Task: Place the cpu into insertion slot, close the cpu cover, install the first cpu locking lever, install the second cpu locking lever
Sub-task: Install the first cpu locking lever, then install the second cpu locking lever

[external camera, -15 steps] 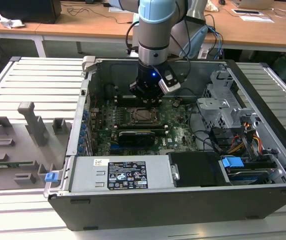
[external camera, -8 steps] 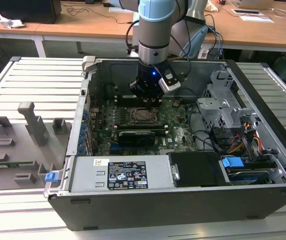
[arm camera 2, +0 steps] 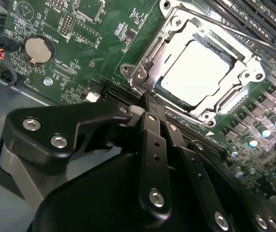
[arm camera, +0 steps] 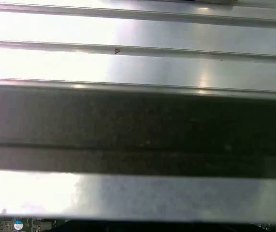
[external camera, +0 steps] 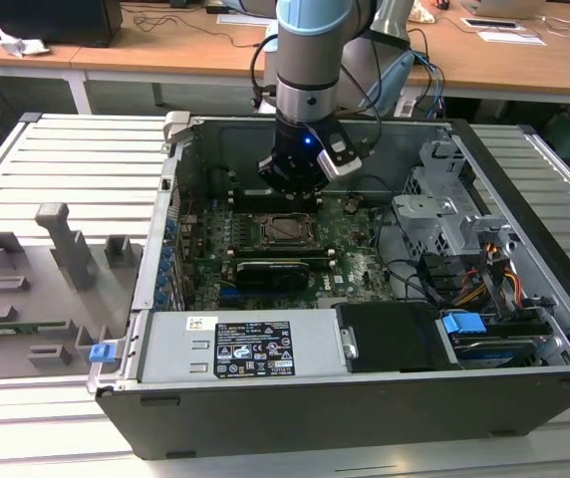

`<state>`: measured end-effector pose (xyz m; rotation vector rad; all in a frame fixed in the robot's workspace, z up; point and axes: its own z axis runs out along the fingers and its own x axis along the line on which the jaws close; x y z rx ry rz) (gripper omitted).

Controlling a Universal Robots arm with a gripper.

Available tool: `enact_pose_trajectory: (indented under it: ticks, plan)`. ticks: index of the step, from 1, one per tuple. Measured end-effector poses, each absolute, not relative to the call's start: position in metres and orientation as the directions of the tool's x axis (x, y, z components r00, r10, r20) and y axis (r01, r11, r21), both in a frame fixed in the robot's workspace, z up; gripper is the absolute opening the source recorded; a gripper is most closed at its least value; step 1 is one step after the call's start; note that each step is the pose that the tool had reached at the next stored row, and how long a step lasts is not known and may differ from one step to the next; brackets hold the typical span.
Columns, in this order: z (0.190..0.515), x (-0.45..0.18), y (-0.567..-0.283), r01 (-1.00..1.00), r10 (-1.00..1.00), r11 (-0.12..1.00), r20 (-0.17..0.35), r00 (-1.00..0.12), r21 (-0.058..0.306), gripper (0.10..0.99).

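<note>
One step looks settled — the cpu (arm camera 2: 199, 72) sits in the insertion slot (arm camera 2: 143, 57) under the lowered cpu cover (arm camera 2: 215, 34), just ahead of the gripper (arm camera 2: 150, 110), whose fingers are pressed together. Work the lever at the near socket edge slowly — slipping would scrape the board.

- The cpu (arm camera 2: 196, 72) has a smooth, shiny metal top.
- The cpu cover (arm camera 2: 150, 53) is shiny silver metal.
- The gripper (arm camera 2: 150, 108) looks like matt black plastic with shiny metal screws.

Ribbed metal table (external camera: 56, 159) — computer case (external camera: 365, 398), grey fixtures (external camera: 61, 249).
</note>
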<state>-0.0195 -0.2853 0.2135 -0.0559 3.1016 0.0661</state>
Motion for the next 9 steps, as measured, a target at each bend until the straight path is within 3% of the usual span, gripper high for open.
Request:
enact_pose_trajectory:
  ticks: [9]
  plan:
    - [0.2135,-0.0195,-0.2883,-0.037,-0.035,0.998,-0.04,-0.999,0.042,0.106]
